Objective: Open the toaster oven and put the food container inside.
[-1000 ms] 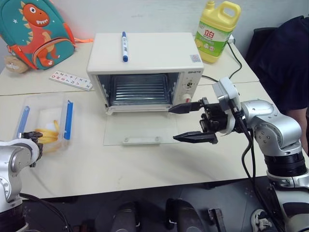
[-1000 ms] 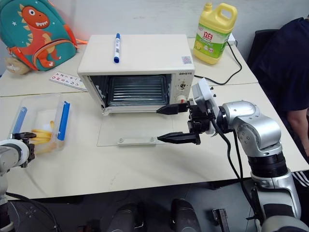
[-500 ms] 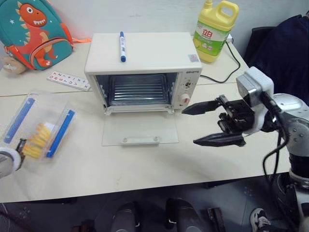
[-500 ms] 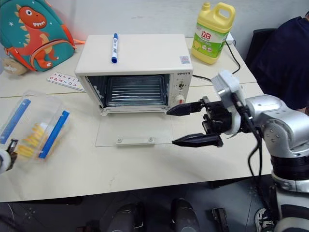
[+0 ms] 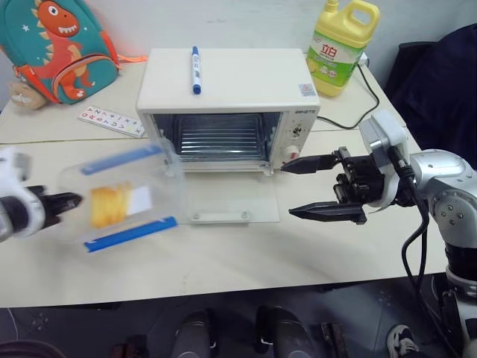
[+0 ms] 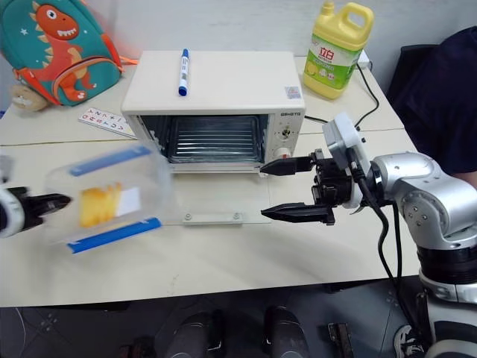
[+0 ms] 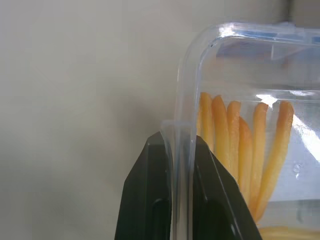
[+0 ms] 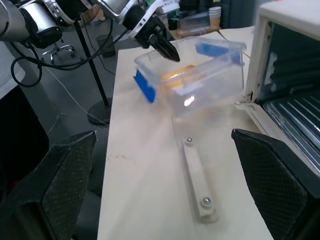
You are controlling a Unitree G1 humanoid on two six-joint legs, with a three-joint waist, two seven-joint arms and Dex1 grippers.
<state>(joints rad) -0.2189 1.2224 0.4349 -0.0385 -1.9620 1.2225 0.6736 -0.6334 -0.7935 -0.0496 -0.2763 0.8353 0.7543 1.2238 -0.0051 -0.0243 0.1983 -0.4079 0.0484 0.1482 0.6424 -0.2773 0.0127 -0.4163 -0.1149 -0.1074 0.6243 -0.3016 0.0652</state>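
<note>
Risk sits in that pinch — the left gripper [image 7: 172,165] has its two black fingers clamped on one thin wall at a corner of the food container [image 5: 123,195], and nothing else supports the box. It hangs off the table, tipped on its side, with the yellow strips piled toward the gripper end. A hold that far from the middle could, I'd judge, let the box swing or slide out of the fingers, and a loose lid could spill the strips.

The toaster oven [image 5: 231,78] stands with its glass door [image 5: 231,201] dropped flat on the table [image 5: 246,257], white handle at the near edge, wire rack bare. The container is to the left of the door, its far corner already close to the oven's left front edge — that edge and the door's hinge line are what it may clip going in. The mouth looks wide enough, but tipped as it is the box would need levelling first.

The right gripper [image 5: 313,186] hovers with jaws spread wide, holding nothing, just right of the door by the knobs. Room lies over the door; a blue marker [image 5: 195,70] lies on the oven's top.
</note>
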